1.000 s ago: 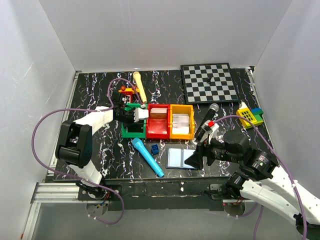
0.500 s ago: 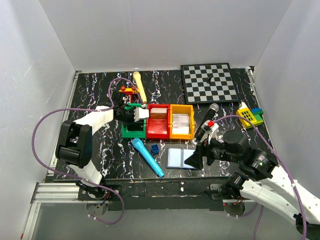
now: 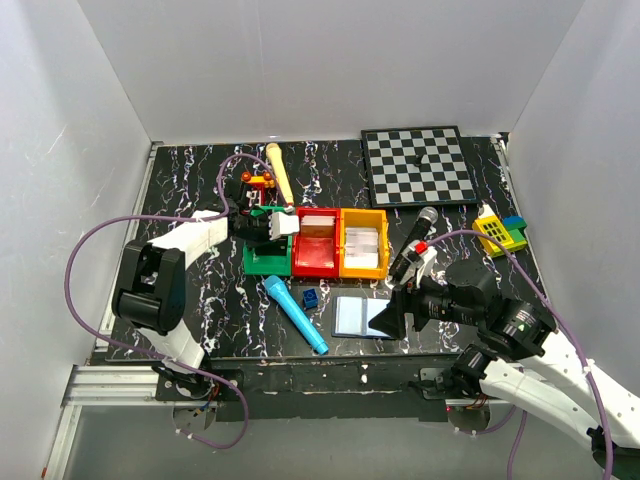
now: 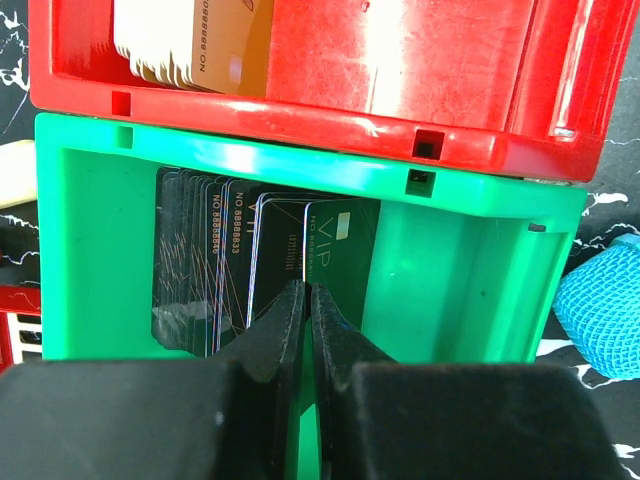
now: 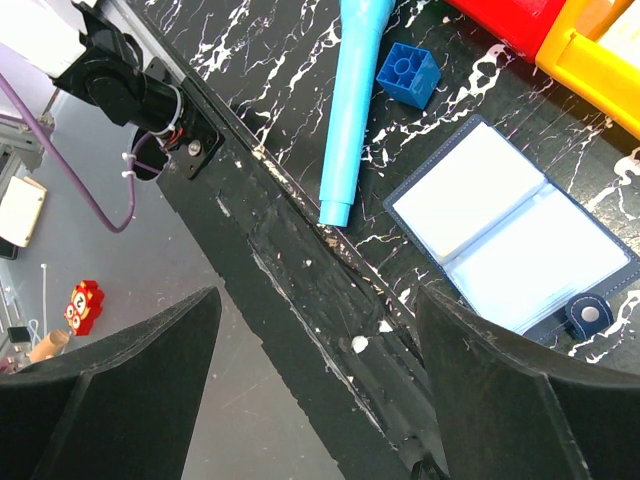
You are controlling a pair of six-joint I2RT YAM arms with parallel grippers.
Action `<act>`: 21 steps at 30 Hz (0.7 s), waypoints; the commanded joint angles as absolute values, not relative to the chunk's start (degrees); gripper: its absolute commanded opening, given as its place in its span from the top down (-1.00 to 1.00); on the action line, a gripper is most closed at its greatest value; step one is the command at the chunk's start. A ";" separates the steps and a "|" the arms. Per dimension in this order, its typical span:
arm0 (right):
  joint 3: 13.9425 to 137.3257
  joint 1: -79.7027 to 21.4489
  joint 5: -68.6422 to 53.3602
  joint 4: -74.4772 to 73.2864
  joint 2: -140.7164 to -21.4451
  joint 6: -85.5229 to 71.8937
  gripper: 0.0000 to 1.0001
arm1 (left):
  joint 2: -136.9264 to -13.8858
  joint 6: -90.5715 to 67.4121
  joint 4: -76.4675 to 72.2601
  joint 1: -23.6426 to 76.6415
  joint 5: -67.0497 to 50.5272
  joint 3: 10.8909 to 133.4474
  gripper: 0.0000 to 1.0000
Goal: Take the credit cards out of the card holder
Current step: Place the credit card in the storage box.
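Observation:
The card holder (image 3: 358,317) lies open and flat near the table's front edge, navy outside and light blue inside (image 5: 515,235). My right gripper (image 5: 318,300) hangs open above the front edge just beside it (image 3: 385,320), with nothing between its fingers. My left gripper (image 4: 307,288) is down in the green bin (image 4: 470,280), shut on a dark credit card seen edge-on as a thin white line. Several dark credit cards (image 4: 215,260) stand in a row in that bin. In the top view the left gripper (image 3: 262,228) sits over the green bin (image 3: 266,262).
A red bin (image 3: 316,253) and a yellow bin (image 3: 364,252) holding cards adjoin the green one. A cyan toy microphone (image 3: 296,314) and a small blue brick (image 3: 311,297) lie left of the card holder. A chessboard (image 3: 418,165), black microphone (image 3: 416,232) and yellow toy (image 3: 498,232) stand farther back.
My left gripper has edged slightly toward the back of the green bin, still shut. The right arm and the card holder have not moved.

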State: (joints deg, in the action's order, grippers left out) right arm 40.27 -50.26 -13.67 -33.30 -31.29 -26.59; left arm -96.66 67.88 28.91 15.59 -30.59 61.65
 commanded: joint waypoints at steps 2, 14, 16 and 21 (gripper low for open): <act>40.17 -50.19 -14.24 -31.47 -32.17 -25.93 -0.74 | -97.56 67.85 26.63 16.00 -29.09 61.44 0.97; 39.99 -50.19 -14.15 -31.55 -31.91 -25.93 -0.73 | -97.73 67.15 24.26 16.17 -25.14 62.32 1.00; 39.90 -50.19 -14.15 -31.55 -31.99 -25.93 -0.73 | -97.73 66.97 23.91 16.35 -24.53 62.23 1.00; 39.73 -50.19 -14.15 -31.38 -32.17 -26.01 -0.73 | -97.29 66.10 22.68 16.61 -23.29 61.70 1.00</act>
State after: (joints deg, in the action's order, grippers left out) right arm 40.27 -50.26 -13.74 -33.30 -32.56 -26.59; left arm -97.10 66.35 24.88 16.49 -26.46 61.56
